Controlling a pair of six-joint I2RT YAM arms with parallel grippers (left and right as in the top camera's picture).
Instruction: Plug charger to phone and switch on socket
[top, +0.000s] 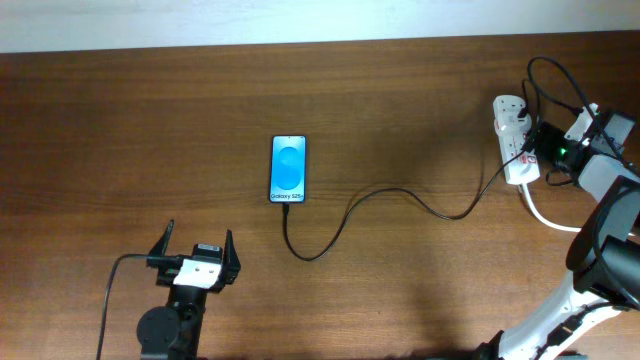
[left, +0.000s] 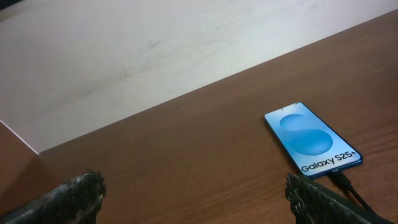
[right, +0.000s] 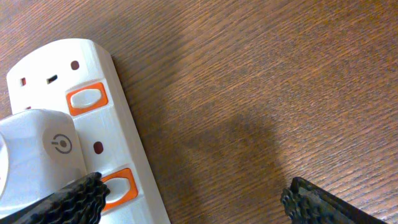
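The phone (top: 288, 168) lies flat mid-table, blue screen up, and shows at the right of the left wrist view (left: 313, 139). The thin black charger cable (top: 400, 195) runs from the phone's near end in a loop to the white socket strip (top: 513, 135) at the far right. Its plug tip sits at the phone's bottom edge (left: 341, 178). My left gripper (top: 196, 252) is open and empty, near and left of the phone. My right gripper (right: 193, 199) is open over the socket (right: 118, 137), one finger touching an orange-framed switch (right: 118, 185).
A white charger adapter (right: 40, 146) sits plugged in the strip, with another orange switch (right: 87, 99) beyond it. The strip's thick white cord (top: 545, 215) trails toward the near right. A pale wall borders the table's far edge.
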